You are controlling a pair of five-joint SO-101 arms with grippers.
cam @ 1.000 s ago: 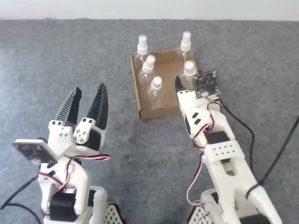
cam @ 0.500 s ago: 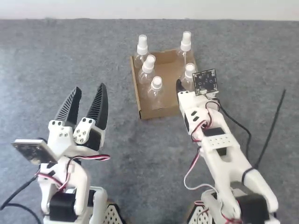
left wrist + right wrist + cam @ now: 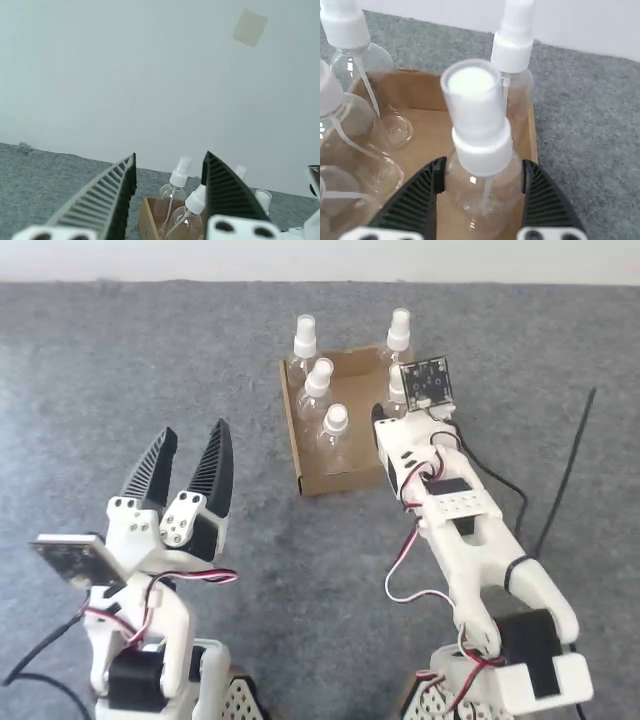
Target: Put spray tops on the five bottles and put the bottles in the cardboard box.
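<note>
The cardboard box (image 3: 300,455) sits open on the grey counter (image 3: 150,360) and holds all five bottles, each standing upright with a white spray top fitted. The back-left bottle (image 3: 304,340) and the back-right bottle (image 3: 399,332) stand against the far wall. The middle bottle (image 3: 318,380) and the front bottle (image 3: 335,428) stand on the box's left half, one behind the other. The fifth bottle (image 3: 480,195) stands by the right wall, just in front of the back-right one. The right claw (image 3: 482,167) pinches the fifth bottle high on its clear body, one black finger against each side, and its spray top (image 3: 475,100) rises above them. The left claw (image 3: 195,430) is raised over the counter well apart from the box, on its left, with its two ribbed fingers spread wide and nothing between them. Compared with a second ago, the right arm has stretched further forward. Its wrist board has gone from beside the box's right wall to a spot over the back right of the box, and the fifth bottle has shifted slightly inward with it. The left arm and the other four bottles are where they were.
</note>
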